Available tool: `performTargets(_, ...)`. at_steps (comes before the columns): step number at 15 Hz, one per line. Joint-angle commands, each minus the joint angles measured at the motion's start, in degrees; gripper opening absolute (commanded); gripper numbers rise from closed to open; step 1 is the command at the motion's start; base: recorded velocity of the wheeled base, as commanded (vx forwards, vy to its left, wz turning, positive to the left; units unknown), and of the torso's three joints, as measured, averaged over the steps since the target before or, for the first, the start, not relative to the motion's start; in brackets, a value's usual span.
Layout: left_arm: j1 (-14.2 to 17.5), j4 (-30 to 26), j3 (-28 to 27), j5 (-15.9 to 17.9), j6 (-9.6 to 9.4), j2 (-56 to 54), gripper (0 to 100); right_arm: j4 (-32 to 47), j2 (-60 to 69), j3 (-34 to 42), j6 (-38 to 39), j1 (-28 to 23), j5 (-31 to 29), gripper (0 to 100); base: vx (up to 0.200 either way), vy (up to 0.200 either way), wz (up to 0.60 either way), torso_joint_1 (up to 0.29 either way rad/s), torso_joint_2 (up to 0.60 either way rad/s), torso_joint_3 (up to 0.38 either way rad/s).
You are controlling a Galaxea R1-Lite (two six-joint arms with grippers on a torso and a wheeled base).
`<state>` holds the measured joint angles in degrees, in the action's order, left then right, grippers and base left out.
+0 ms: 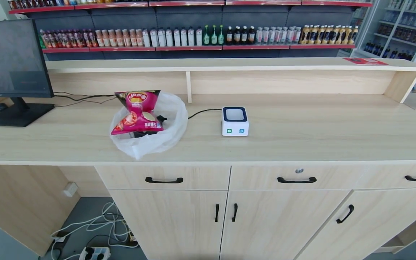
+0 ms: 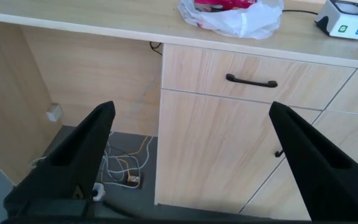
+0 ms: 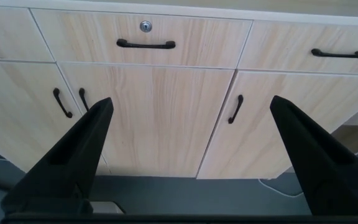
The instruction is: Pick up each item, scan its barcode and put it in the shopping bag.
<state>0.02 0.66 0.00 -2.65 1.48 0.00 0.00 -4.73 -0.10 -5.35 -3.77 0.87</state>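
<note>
A pink chip packet [image 1: 137,112] stands in the white plastic shopping bag [image 1: 157,139] on the wooden counter [image 1: 302,133]. To the bag's right sits the white barcode scanner [image 1: 234,121] with a cable running back. The left wrist view shows the bag [image 2: 235,18] and scanner [image 2: 345,18] on the counter above. My left gripper [image 2: 191,115] is open, held low in front of the cabinet, below the counter edge. Also low, my right gripper [image 3: 190,112] is open and faces the cabinet doors [image 3: 148,118], with nothing between its fingers.
A dark monitor [image 1: 9,61] stands at the counter's far left. A raised wooden shelf [image 1: 229,66] runs along the back, with bottle racks behind. Drawers and doors with black handles [image 1: 164,180] line the front. Cables and a power strip [image 1: 94,252] lie on the floor at left.
</note>
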Motion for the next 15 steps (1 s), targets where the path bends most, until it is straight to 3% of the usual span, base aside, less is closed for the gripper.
performTargets(1,0.06,0.04,0.0,0.01,0.02,0.0,100,0.0,-0.1,0.01,-0.1,0.08,0.01,100,-0.2,0.0,0.0,0.002,0.0,0.002)
performTargets(10,0.06,0.04,0.0,0.01,0.02,0.0,100,0.09,-0.1,0.01,0.61,0.08,0.01,100,-0.2,0.0,0.0,0.001,0.0,0.004)
performTargets(15,0.06,0.13,0.0,0.01,-0.07,0.0,100,0.09,-0.1,0.01,0.61,0.08,0.01,100,0.0,0.0,0.0,0.0,0.0,0.0)
